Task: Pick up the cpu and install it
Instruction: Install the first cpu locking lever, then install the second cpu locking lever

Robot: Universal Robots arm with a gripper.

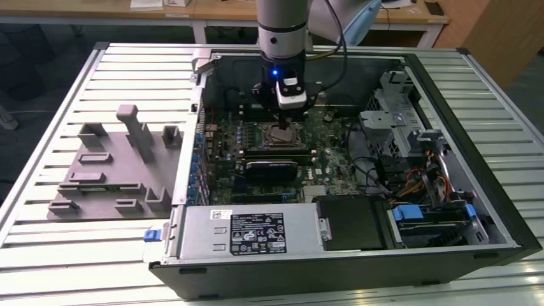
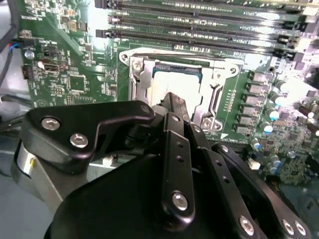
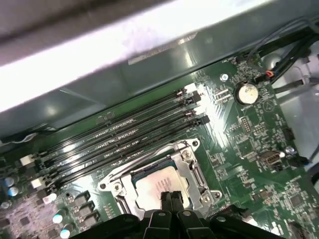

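The hand [image 2: 172, 102] is poised directly over the socket frame [image 2: 179, 89] on the motherboard [image 2: 75, 64], its two fingertips drawn close together with almost no gap between them (nothing is clamped in them). The tips are at the surface of the cpu [image 2: 162, 87], which lies seated flat inside the metal socket frame. In the first wrist view the fingertips [image 3: 172, 198] meet over the near edge of the cpu [image 3: 154, 186], its silvery top otherwise exposed. Just beyond the socket run the parallel memory slots [image 3: 124, 142]. In the exterior view the arm [image 1: 281, 32] descends vertically into the open computer case [image 1: 340, 268], which lies on the slatted worktop [image 1: 51, 95]. A grey fixture tray [image 1: 111, 166] rests beside the case, toward the exterior view's left.
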